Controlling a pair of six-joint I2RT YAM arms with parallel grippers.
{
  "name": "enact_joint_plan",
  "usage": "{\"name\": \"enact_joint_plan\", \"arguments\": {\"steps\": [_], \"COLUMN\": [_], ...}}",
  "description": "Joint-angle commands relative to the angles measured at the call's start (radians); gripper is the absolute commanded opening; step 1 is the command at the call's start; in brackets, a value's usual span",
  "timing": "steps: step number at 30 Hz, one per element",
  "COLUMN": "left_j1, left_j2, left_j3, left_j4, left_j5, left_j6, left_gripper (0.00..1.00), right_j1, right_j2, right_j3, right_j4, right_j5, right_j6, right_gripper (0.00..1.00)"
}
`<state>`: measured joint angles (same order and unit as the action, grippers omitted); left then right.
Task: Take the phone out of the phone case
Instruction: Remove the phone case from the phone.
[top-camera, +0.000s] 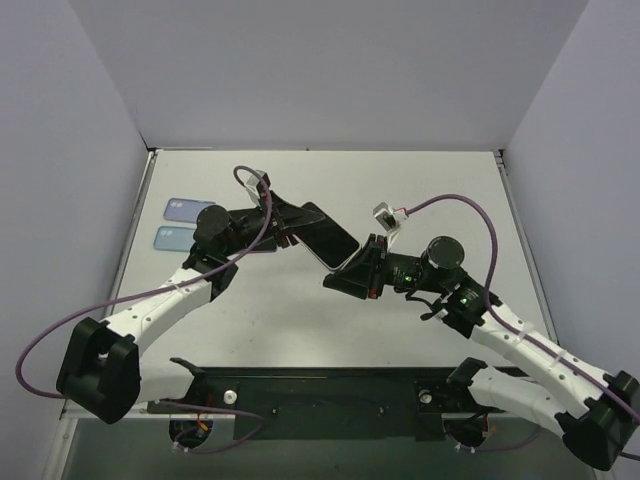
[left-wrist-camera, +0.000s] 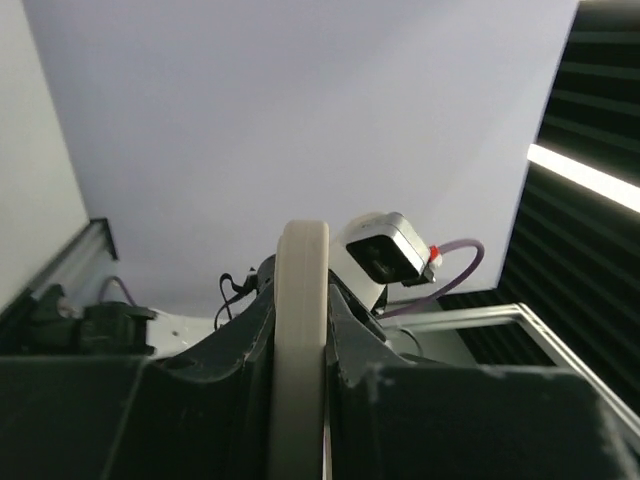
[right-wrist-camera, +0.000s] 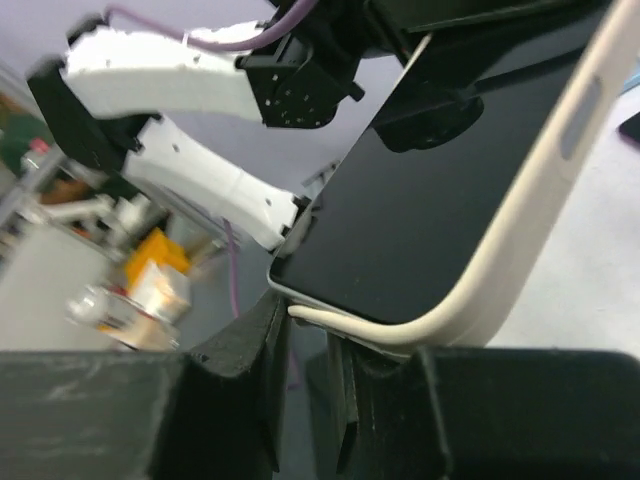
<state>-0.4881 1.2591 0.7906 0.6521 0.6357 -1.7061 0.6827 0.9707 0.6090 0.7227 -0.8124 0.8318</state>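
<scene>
The phone (top-camera: 328, 236), black screen up, is held tilted above the table in its cream phone case (right-wrist-camera: 505, 265). My left gripper (top-camera: 287, 230) is shut across the cased phone. In the left wrist view the case's cream edge (left-wrist-camera: 301, 300) stands upright between the two dark fingers of that gripper (left-wrist-camera: 300, 335). My right gripper (top-camera: 347, 274) meets the phone's near corner from the right. In the right wrist view the phone's screen (right-wrist-camera: 440, 180) fills the upper right. At its corner the case's lip has come away from the phone and lies pinched at the tips of the right gripper (right-wrist-camera: 312, 325).
Two blue phone-shaped slabs (top-camera: 188, 210) (top-camera: 172, 237) lie flat at the table's left side, behind the left arm. The right wrist's camera block (left-wrist-camera: 385, 250) and purple cable (top-camera: 470, 205) hang close to the phone. Grey walls enclose the table.
</scene>
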Motion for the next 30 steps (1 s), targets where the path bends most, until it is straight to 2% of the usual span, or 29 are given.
{"name": "enact_joint_plan", "arguments": {"steps": [1,2,6,9,11,12,13,14,15,18,19,20,22,24,26,30], "left_j1": [-0.03,-0.038,-0.076,-0.092,-0.09,-0.086,-0.083,-0.07,-0.061,-0.012,0.005,0.012,0.037,0.054,0.056,0.051], "left_j2": [-0.049,-0.064,-0.084,-0.076,-0.086,-0.09,-0.108,-0.116,-0.136,-0.167,-0.174,-0.167,-0.138,-0.103,-0.061,-0.05], "left_j3": [0.004,0.006,0.024,0.045,0.042,0.044,0.048,0.064,0.073,0.152,0.169,0.194,0.222,0.219,0.229,0.225], "left_j4": [0.322,0.314,0.296,0.302,0.293,0.255,0.213,0.126,0.075,-0.221,-0.268,-0.31,-0.339,-0.28,-0.25,-0.218], "left_j5": [0.116,0.11,0.097,0.117,0.12,0.117,0.116,0.114,0.117,0.113,0.116,0.142,0.22,0.318,0.398,0.47], "left_j6": [-0.319,-0.313,-0.306,-0.302,-0.268,-0.238,-0.155,-0.107,0.013,0.276,0.403,0.454,0.581,0.585,0.585,0.594], "left_gripper": [0.0,0.0,0.0,0.0,0.0,0.0,0.0,0.0,0.0,0.0,0.0,0.0,0.0,0.0,0.0,0.0], "right_j1": [0.071,0.072,0.072,0.063,0.039,0.017,0.006,-0.023,-0.038,-0.077,-0.077,-0.074,-0.065,-0.046,-0.035,-0.026], "right_j2": [-0.072,-0.064,-0.052,-0.055,-0.052,-0.053,-0.058,-0.061,-0.07,-0.101,-0.115,-0.122,-0.139,-0.161,-0.174,-0.144], "right_j3": [0.169,0.195,0.206,0.19,0.192,0.193,0.19,0.183,0.166,0.114,0.088,0.074,0.032,0.032,0.05,0.11], "right_j4": [-0.687,-0.747,-0.77,-0.732,-0.701,-0.701,-0.704,-0.703,-0.694,-0.64,-0.602,-0.574,-0.481,-0.477,-0.47,-0.445], "right_j5": [0.143,0.174,0.32,0.448,0.398,0.319,0.276,0.204,0.158,-0.003,-0.031,-0.097,-0.172,-0.172,-0.165,-0.177], "right_j6": [-0.655,-0.674,-0.746,-0.7,-0.646,-0.617,-0.6,-0.558,-0.536,-0.403,-0.351,-0.317,-0.258,-0.258,-0.254,-0.241], "right_gripper": [0.0,0.0,0.0,0.0,0.0,0.0,0.16,0.22,0.32,0.48,0.53,0.57,0.6,0.66,0.67,0.66]}}
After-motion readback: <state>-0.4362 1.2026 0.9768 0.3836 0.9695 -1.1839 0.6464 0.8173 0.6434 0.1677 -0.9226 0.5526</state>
